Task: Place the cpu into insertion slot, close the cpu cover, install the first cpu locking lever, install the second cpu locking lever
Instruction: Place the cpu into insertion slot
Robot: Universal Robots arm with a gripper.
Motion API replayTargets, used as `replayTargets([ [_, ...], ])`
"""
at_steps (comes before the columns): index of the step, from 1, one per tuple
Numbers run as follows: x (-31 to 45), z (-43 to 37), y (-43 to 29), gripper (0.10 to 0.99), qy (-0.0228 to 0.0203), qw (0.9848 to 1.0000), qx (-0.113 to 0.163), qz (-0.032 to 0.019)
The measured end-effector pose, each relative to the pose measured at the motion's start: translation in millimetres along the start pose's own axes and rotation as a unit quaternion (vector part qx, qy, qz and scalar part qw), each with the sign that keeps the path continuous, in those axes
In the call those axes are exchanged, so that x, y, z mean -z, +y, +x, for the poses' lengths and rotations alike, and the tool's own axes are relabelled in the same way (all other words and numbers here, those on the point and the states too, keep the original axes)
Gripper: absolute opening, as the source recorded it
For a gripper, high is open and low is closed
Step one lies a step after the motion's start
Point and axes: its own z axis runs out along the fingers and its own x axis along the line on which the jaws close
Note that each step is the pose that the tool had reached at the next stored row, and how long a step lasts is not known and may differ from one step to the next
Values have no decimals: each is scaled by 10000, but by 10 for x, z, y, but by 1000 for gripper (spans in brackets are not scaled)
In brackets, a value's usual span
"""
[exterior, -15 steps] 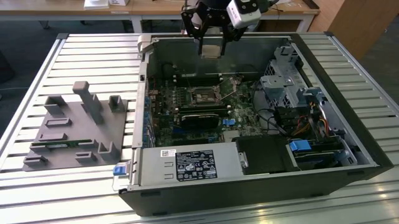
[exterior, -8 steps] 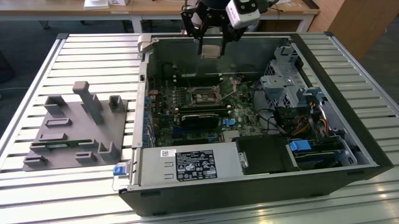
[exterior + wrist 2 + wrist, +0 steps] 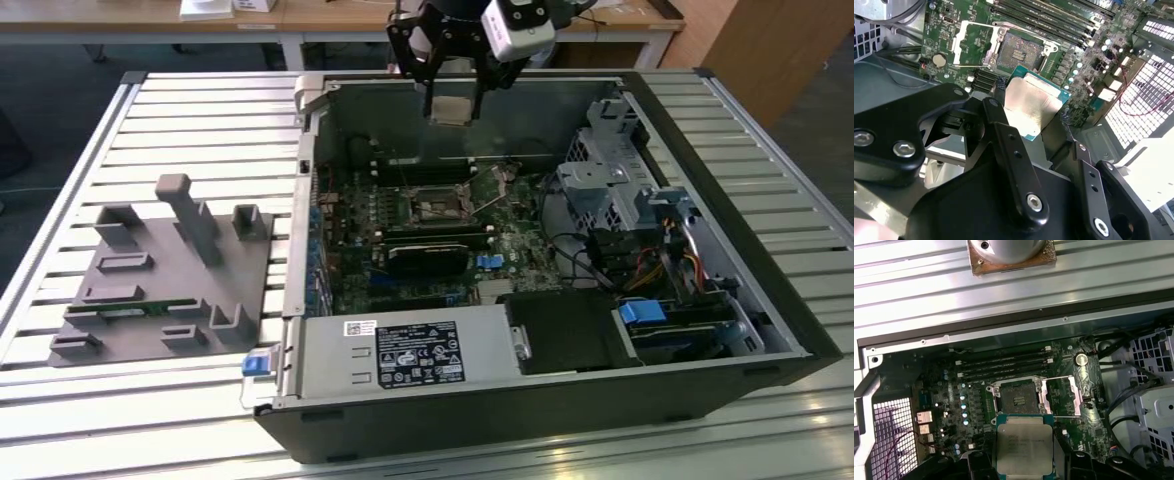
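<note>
High above the open computer case (image 3: 561, 405), the gripper (image 3: 453, 102) pinches the cpu (image 3: 1024, 450) by its edges, well clear of the insertion slot (image 3: 1016, 397); any tilt or misaligned descent could, I'd judge, bend the socket's pins.

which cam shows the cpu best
The first wrist view: the cpu faces that camera squarely. The second wrist view shows it slanted with glare; the exterior view shows a small pale square in the gripper.
</note>
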Motion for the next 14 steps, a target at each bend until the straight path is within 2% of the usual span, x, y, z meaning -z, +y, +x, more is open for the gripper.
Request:
replayTargets([
  [14, 0, 12, -2, 537, -13, 9999, -148, -3],
])
